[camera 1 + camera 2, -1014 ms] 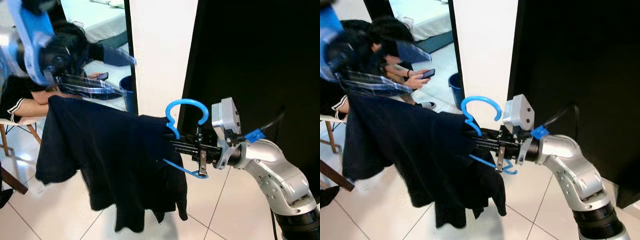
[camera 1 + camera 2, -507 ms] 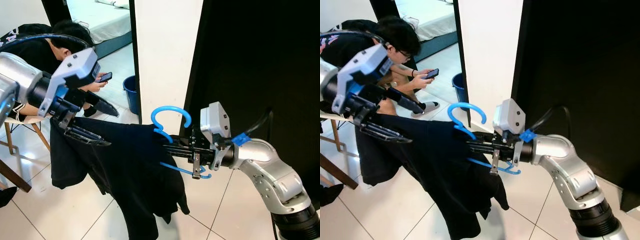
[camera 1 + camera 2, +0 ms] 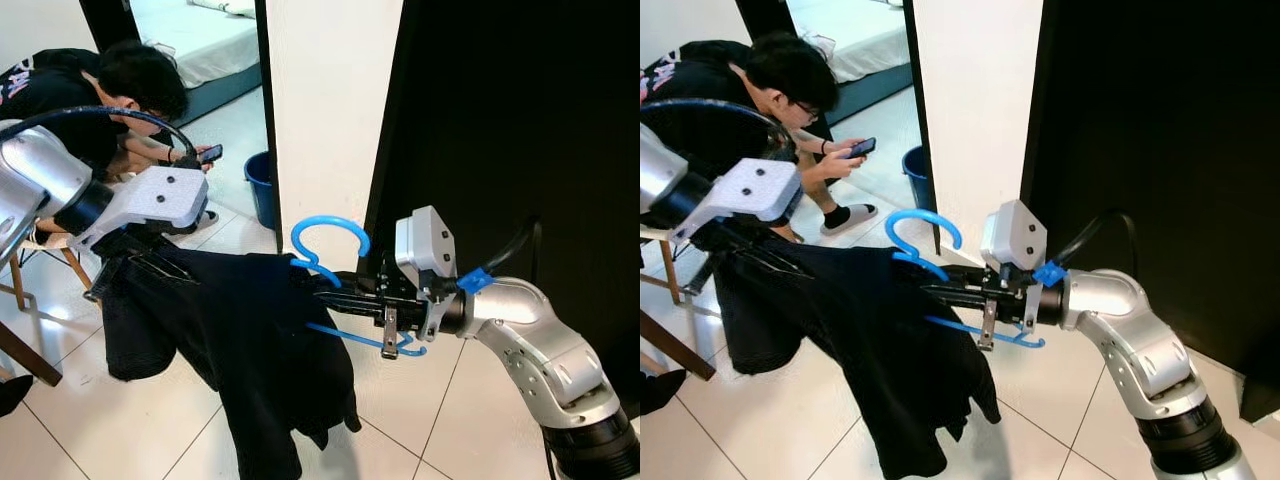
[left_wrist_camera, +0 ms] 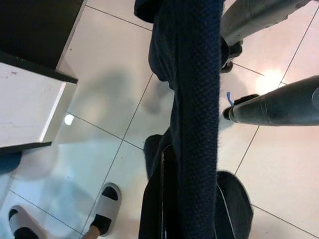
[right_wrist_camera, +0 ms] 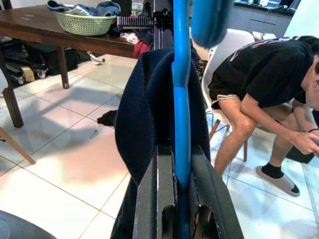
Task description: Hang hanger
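Blue plastic marks the hanger (image 3: 330, 262), which the right pincer (image 3: 345, 296) has clenched on the sloping arm just beyond the neck, both black fingers closed on the blue bar as the right wrist view shows. That grip leaves the hook free and upturned, presumably so it can be slipped over a rail. A dark garment (image 3: 240, 340) is draped over the hanger and droops well above the tiled floor (image 3: 150, 430). The left pincer (image 3: 150, 265) is at the garment's far shoulder, apparently propping the cloth so it stays spread and does not slide off; whether its fingers are shut on the fabric I cannot tell. Behind stand a white wall (image 3: 320, 110) and a black panel (image 3: 520, 130). A person (image 3: 110, 100) sits nearby, looking at a phone (image 3: 209, 153).
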You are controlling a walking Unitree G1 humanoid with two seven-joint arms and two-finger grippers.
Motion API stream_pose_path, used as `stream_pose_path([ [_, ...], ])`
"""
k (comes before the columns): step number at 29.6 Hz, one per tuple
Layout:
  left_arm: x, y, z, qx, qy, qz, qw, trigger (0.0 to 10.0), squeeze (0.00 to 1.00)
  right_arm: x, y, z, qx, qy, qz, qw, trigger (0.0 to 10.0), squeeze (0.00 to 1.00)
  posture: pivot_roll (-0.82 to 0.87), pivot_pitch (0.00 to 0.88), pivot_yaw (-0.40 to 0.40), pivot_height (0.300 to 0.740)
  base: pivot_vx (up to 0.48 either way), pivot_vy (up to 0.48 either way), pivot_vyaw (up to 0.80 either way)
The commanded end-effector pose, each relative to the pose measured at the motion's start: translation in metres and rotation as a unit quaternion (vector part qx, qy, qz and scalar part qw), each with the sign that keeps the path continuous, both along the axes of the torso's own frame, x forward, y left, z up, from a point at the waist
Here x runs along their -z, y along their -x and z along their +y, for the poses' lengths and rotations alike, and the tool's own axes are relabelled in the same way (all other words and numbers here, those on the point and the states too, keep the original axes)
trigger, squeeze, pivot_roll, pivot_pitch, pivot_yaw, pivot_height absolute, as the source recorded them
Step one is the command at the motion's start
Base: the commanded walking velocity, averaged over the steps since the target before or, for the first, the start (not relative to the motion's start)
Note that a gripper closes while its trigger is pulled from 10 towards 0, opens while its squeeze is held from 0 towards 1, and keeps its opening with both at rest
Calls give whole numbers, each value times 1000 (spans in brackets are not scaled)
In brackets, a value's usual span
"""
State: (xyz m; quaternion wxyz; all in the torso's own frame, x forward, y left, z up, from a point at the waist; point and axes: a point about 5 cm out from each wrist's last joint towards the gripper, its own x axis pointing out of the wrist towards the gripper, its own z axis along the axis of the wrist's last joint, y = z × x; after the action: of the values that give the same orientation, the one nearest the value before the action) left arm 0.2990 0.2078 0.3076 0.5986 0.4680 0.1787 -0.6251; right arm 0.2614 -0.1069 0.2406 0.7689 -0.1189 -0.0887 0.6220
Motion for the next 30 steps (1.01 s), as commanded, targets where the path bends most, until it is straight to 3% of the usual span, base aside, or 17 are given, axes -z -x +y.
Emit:
stream_pose_path([
  [1, 12, -2, 8, -17, -30, 20, 999, 0, 0, -19, 4, 3, -17, -34, -49, 998, 10000, 0, 127, 74, 55, 740, 0, 0, 0],
  [8, 10, -9, 5, -5, -17, -9, 1000, 0, 0, -21, 3, 4, -12, -44, -53, 998, 10000, 0, 126, 74, 55, 740, 0, 0, 0],
  [9, 9, -12, 2, -1, 7, -21, 1000, 0, 0, -22, 2, 4, -4, -49, -54, 997, 10000, 0, 124, 74, 52, 740, 0, 0, 0],
  [13, 7, -15, -1, 0, 31, -30, 999, 0, 0, -23, 0, 4, 5, -59, -46, 997, 10000, 0, 121, 74, 52, 740, 0, 0, 0],
  [14, 5, -18, -3, -2, 51, -39, 998, 0, 0, -22, -5, 3, 26, -65, -37, 997, 10000, 573, 118, 75, 51, 740, 0, 0, 0],
  [15, 4, -21, -3, -5, 66, -47, 997, 0, 0, -21, -8, 1, 41, -68, -28, 996, 10000, 1000, 113, 76, 47, 740, 0, 0, 0],
  [18, 2, -24, -2, -13, 79, -55, 995, 0, 0, -19, -11, -5, 60, -72, -19, 995, 10000, 1000, 111, 78, 44, 740, 0, 0, 0],
  [20, 1, -28, 3, -29, 89, -68, 993, 0, 0, -16, -15, -20, 93, -78, -9, 993, 10000, 1000, 106, 80, 42, 740, 0, 0, 0],
  [23, 0, -30, 7, -37, 90, -75, 992, 0, 0, -15, -16, -30, 111, -80, -7, 991, 10000, 1000, 106, 80, 42, 740, 0, 0, 0],
  [24, -3, -32, 13, -50, 93, -87, 991, 0, 0, -13, -18, -45, 140, -85, -2, 986, 10000, 1000, 104, 82, 36, 740, 0, 0, 0],
  [26, -3, -32, 13, -50, 93, -87, 991, 0, 0, -13, -18, -45, 140, -85, -2, 986, 10000, 1000, 104, 82, 36, 740, 0, 0, 0],
  [27, -6, -34, 18, -62, 98, -99, 988, 0, 0, -11, -19, -59, 168, -88, 3, 982, 10000, 1000, 104, 82, 33, 740, 0, 0, 0],
  [28, -6, -34, 18, -62, 98, -99, 988, 0, 0, -11, -19, -59, 168, -88, 3, 982, 10000, 1000, 104, 82, 33, 740, 0, 0, 0],
  [30, -20, -36, 29, -87, 135, -136, 978, 0, 0, -3, -19, -103, 251, -106, 19, 962, 10000, 1000, 99, 85, 30, 740, 0, 0, 0],
])
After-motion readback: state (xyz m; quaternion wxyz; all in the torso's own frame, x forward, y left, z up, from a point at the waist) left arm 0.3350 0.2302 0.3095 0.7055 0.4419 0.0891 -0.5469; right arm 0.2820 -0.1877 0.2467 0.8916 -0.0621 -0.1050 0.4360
